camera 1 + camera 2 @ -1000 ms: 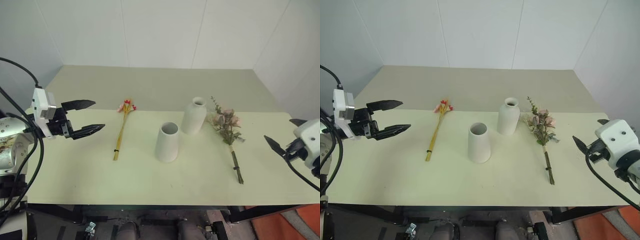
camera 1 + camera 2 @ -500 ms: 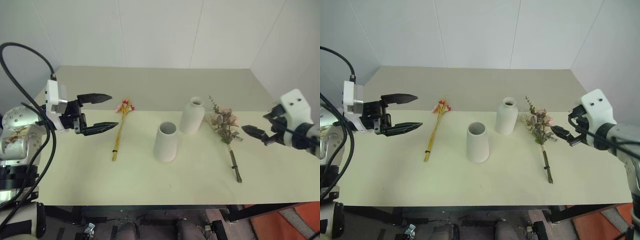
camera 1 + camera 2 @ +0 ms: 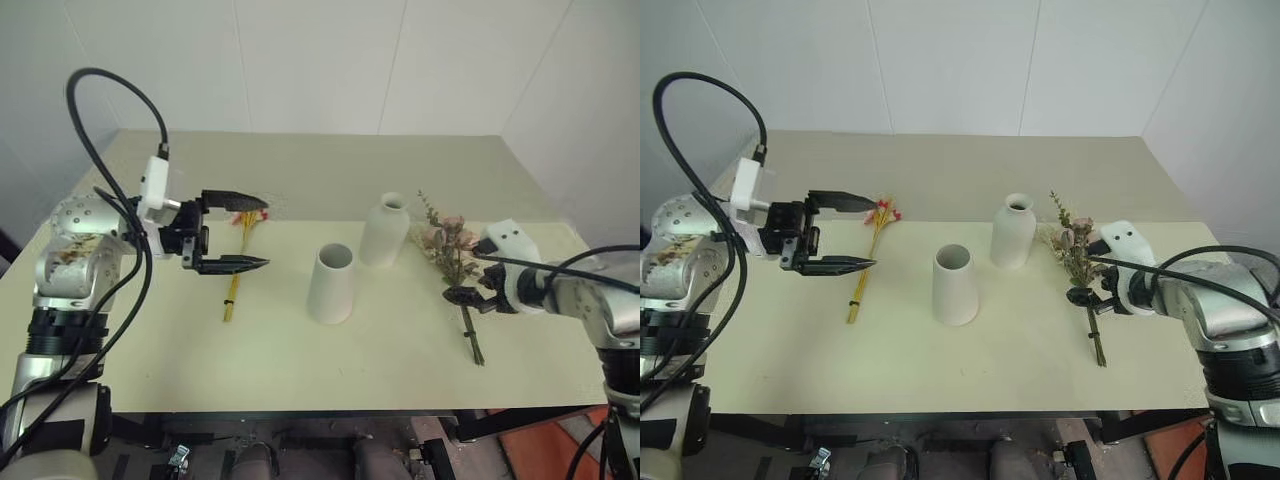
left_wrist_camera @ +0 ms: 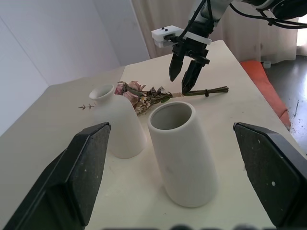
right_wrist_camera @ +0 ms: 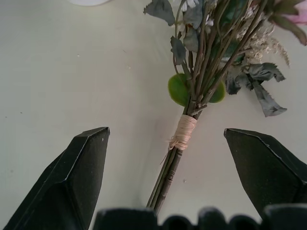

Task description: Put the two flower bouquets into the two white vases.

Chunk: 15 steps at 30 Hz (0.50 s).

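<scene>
Black right end effector (image 3: 1087, 295) angled down, spread over rose bouquet (image 3: 1077, 252)

Left arm: silver-grey rounded joint housings, scuffed with brownish marks; white box-shaped wrist module; thick black cable looping overhead. Left gripper (image 3: 236, 232): two black fingers (image 3: 232, 199), long, tapering to points. Right arm: grey and silver housings; white rounded wrist cover; black cables alongside. Right gripper (image 3: 1088, 296): black pointed fingers (image 4: 175, 66), small dark dots on white cover.
</scene>
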Each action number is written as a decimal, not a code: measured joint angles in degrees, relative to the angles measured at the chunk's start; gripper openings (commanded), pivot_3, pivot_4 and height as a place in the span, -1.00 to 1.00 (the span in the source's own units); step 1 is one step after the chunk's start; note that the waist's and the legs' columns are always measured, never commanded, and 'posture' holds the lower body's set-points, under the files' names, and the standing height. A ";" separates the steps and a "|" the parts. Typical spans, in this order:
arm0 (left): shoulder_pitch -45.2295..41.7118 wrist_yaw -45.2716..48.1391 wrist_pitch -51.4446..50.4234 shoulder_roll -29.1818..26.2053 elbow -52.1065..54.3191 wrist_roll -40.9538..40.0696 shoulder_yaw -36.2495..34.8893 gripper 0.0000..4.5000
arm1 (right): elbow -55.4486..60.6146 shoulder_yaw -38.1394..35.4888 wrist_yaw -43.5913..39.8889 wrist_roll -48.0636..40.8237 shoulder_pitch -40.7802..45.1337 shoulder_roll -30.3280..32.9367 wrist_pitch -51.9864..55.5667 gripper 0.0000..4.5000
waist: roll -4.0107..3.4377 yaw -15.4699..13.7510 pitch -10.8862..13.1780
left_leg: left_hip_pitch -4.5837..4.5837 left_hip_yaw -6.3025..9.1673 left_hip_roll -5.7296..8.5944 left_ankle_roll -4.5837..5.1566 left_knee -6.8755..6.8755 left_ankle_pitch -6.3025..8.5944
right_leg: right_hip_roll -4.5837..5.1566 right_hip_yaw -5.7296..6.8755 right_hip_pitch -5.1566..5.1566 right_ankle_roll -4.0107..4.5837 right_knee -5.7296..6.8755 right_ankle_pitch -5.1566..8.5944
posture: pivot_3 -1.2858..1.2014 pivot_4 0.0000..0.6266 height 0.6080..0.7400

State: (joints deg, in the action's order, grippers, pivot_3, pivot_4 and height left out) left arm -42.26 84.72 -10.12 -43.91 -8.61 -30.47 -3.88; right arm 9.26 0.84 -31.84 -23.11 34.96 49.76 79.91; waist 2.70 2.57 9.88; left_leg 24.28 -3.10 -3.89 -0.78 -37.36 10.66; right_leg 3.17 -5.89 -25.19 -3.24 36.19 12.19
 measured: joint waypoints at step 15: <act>1.83 -1.79 -1.04 0.53 2.48 -0.12 -0.19 1.00 | -21.93 7.08 -0.30 7.29 7.19 -4.68 -10.69 -0.06 | 0.00 0.06 0.00 | 0.03 0.06 0.00 0.00 -0.02 0.00 | 0.00 0.07 0.00 0.03 0.00 -0.04 | 0.03 -0.52 1.00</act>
State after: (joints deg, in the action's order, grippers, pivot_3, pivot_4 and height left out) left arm -40.42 82.92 -11.16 -43.38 -6.13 -30.59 -4.07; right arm -12.68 7.92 -32.13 -15.82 42.15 45.08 69.21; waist 2.70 2.63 9.88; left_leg 24.31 -3.05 -3.89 -0.78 -37.38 10.66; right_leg 3.16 -5.82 -25.18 -3.20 36.19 12.15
